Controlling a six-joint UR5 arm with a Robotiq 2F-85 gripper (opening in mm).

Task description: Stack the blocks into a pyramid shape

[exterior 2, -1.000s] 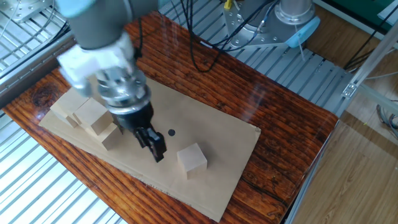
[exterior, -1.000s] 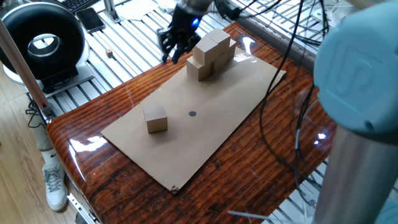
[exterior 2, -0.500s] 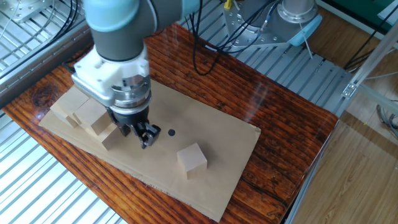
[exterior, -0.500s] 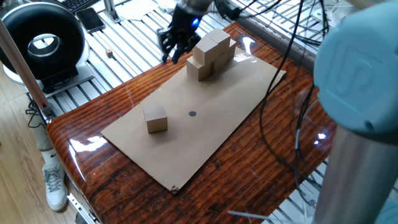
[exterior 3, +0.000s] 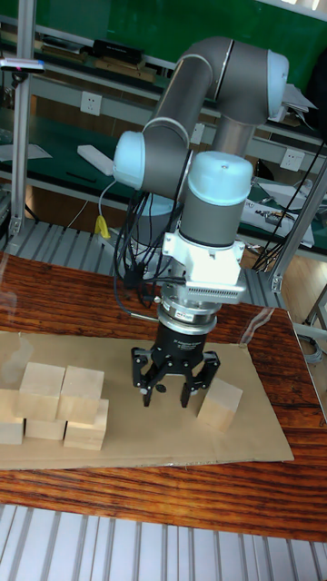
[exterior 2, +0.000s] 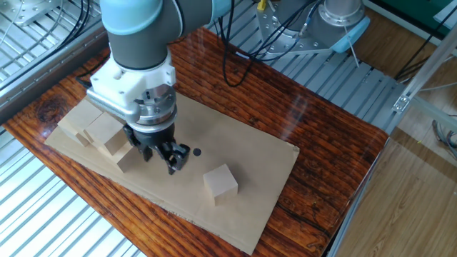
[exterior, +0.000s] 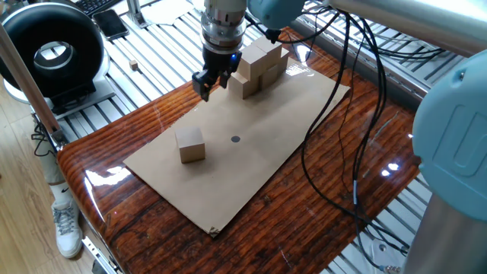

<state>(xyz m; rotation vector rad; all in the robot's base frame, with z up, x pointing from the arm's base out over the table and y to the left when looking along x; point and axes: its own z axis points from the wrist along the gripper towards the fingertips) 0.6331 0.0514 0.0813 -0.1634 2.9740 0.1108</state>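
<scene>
Several light-tan wooden blocks (exterior: 259, 62) are piled in two layers at one end of a brown cardboard sheet (exterior: 251, 175); the pile (exterior 2: 100, 132) (exterior 3: 59, 404) is partly hidden by my arm. One lone block (exterior: 190, 144) (exterior 2: 220, 183) (exterior 3: 220, 404) rests apart on the sheet. My gripper (exterior: 206, 84) (exterior 2: 170, 158) (exterior 3: 173, 392) points down just above the cardboard, between the pile and the lone block. It is open and holds nothing.
A black dot (exterior: 235, 139) marks the sheet's middle. The glossy wooden table (exterior: 152, 228) ends in metal slats. A round black device (exterior: 53, 49) and a tiny tan cube (exterior: 134, 65) lie beyond the table. Cables (exterior: 335, 114) hang over the right side.
My gripper has turned beside the pile and now hangs upright, lower over the cardboard. No block has moved.
</scene>
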